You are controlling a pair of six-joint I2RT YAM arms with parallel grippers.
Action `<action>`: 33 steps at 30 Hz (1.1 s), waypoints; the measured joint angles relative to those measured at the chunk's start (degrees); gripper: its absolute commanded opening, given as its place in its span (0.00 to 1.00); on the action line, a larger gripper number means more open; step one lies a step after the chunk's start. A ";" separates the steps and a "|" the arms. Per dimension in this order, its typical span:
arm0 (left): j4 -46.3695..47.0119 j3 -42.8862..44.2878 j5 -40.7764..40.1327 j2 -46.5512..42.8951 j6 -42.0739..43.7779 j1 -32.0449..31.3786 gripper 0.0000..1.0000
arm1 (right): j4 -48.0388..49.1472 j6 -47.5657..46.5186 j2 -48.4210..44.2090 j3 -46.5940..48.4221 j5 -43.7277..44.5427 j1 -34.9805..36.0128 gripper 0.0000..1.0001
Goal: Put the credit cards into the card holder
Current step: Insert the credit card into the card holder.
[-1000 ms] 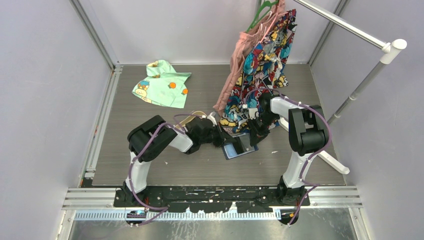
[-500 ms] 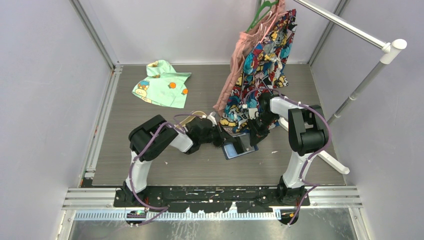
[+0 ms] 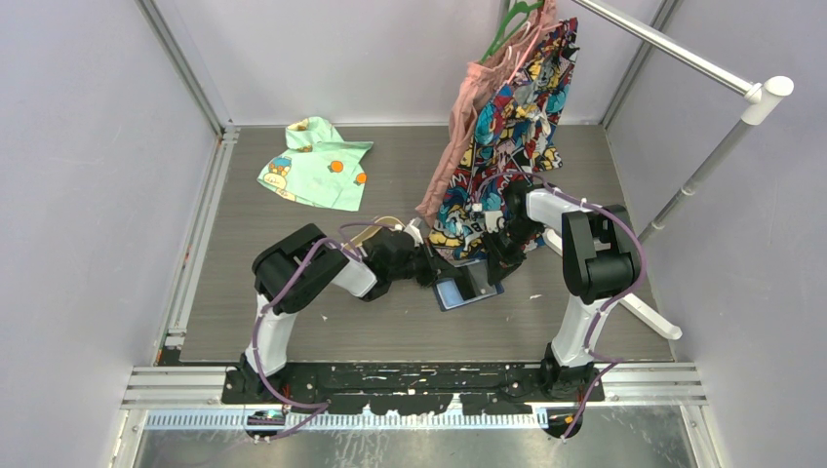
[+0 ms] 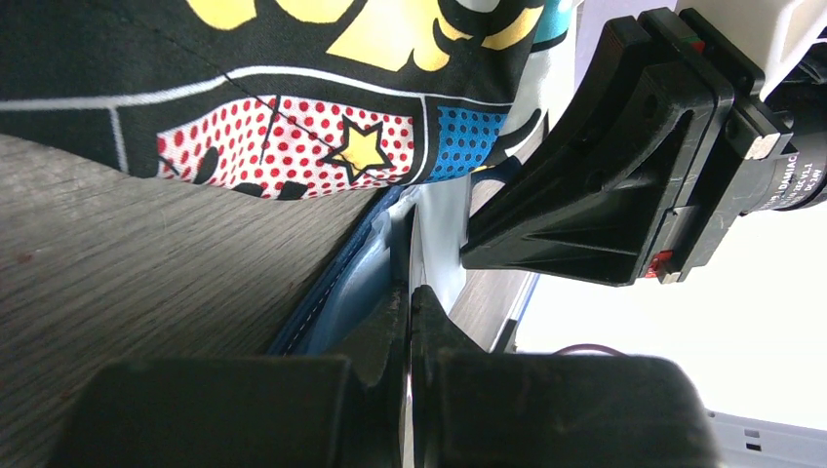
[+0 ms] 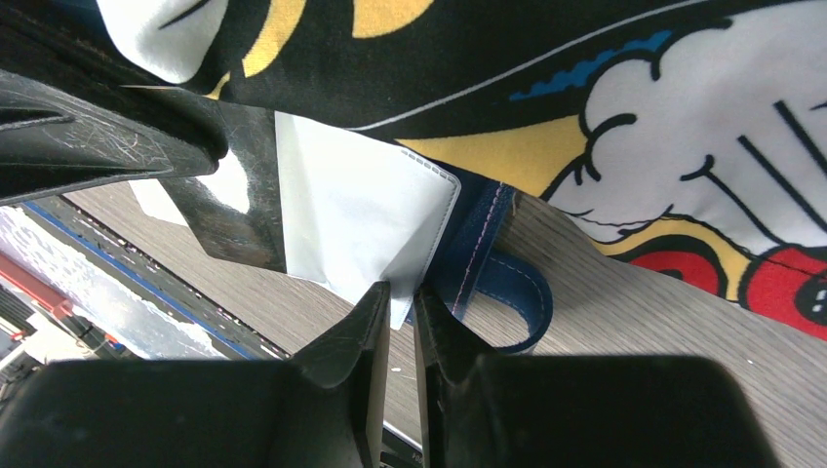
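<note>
The left gripper (image 4: 410, 302) is fully closed. Its tips pinch a thin pale edge inside the card holder (image 4: 346, 292). The card holder lies open between the two arms, partly under the hem of a hanging comic-print garment (image 5: 605, 107). On its far side the right gripper (image 5: 400, 310) is nearly closed and pinches one corner of the pale inner pocket (image 5: 356, 219). A dark glossy panel (image 5: 234, 205) beside that pocket may be one of the credit cards, but this cannot be confirmed. The holder is judged light, limp and foldable, with slick pocket film that is likely to slip from a shallow pinch. Grip the stitched navy border rather than the film. Cards are judged stiff, thin and smooth: hold one by a short edge and present it square to the pocket mouth.
</note>
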 measured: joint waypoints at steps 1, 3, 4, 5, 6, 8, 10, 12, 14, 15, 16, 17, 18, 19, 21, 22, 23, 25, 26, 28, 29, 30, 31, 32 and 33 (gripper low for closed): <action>0.11 -0.02 0.02 0.04 0.00 0.00 0.00 | 0.00 0.02 0.00 0.00 0.00 0.02 0.21; 0.24 -0.02 0.02 0.11 0.00 0.00 0.00 | 0.00 0.02 0.00 0.00 0.04 0.07 0.21; 0.35 -0.02 0.04 0.17 -0.02 0.00 0.00 | 0.00 0.02 0.00 0.02 0.07 0.09 0.21; 0.66 -0.02 0.09 0.33 0.00 0.00 0.00 | 0.00 0.02 0.00 0.02 0.07 0.09 0.21; 0.94 -0.02 0.17 0.46 0.00 0.00 0.00 | 0.00 0.02 0.00 0.02 0.07 0.09 0.21; 1.44 0.09 0.44 0.81 0.00 0.00 0.00 | 0.00 0.02 0.00 0.02 0.07 0.09 0.21; 1.99 0.33 0.72 1.27 0.00 0.02 0.00 | 0.00 0.04 0.00 0.02 0.07 0.09 0.21; 2.47 0.48 0.96 1.60 0.00 0.02 0.00 | 0.00 0.04 0.00 0.04 0.09 0.09 0.21; 2.54 0.48 0.98 1.60 -0.09 0.02 0.00 | 0.00 0.07 0.00 0.04 0.11 0.09 0.21; 2.56 0.48 1.01 1.60 -0.09 0.04 0.00 | 0.00 0.09 0.00 0.04 0.11 0.09 0.21; 2.56 0.48 1.05 1.60 -0.09 0.07 0.00 | 0.00 0.09 0.00 0.04 0.11 0.09 0.21; 2.56 0.48 1.16 1.60 -0.09 0.11 0.00 | 0.00 0.11 0.00 0.04 0.13 0.09 0.21; 2.54 0.48 1.31 1.60 -0.07 0.15 0.00 | 0.00 0.20 0.00 0.04 0.13 0.09 0.21; 2.54 0.48 1.46 1.60 -0.07 0.22 0.00 | 0.02 0.22 0.00 0.04 0.13 0.11 0.21; 2.51 0.48 1.60 1.57 0.04 0.28 0.00 | 0.00 0.24 0.00 0.04 0.13 0.11 0.21; 2.47 0.48 1.66 1.55 0.04 0.31 0.00 | 0.00 0.24 0.00 0.04 0.13 0.11 0.21; 2.36 0.50 1.73 1.53 0.13 0.33 0.00 | 0.02 0.24 0.00 0.04 0.13 0.11 0.21; 1.60 0.70 1.79 1.36 0.33 0.35 0.00 | 0.02 0.24 0.00 0.04 0.11 0.11 0.21; 1.11 0.83 1.81 1.22 0.42 0.35 0.00 | 0.02 0.24 0.00 0.04 0.11 0.11 0.21; -0.68 1.29 1.81 0.72 0.57 0.35 0.00 | 0.02 0.26 0.00 0.04 0.09 0.11 0.21; -1.77 1.51 1.84 0.39 0.63 0.35 0.00 | 0.02 0.26 0.00 0.04 0.09 0.11 0.21; -2.82 1.75 1.86 0.15 0.72 0.35 0.00 | 0.02 0.26 0.00 0.04 0.09 0.11 0.21; -4.68 2.25 1.86 -0.22 0.76 0.35 0.00 | 0.02 0.26 0.00 0.04 0.07 0.11 0.21; -5.09 2.36 1.86 -0.31 0.79 0.35 0.00 | 0.02 0.28 0.00 0.04 0.07 0.11 0.21; -6.27 2.71 1.92 -0.52 0.96 0.35 0.00 | 0.02 0.31 0.00 0.04 0.04 0.11 0.21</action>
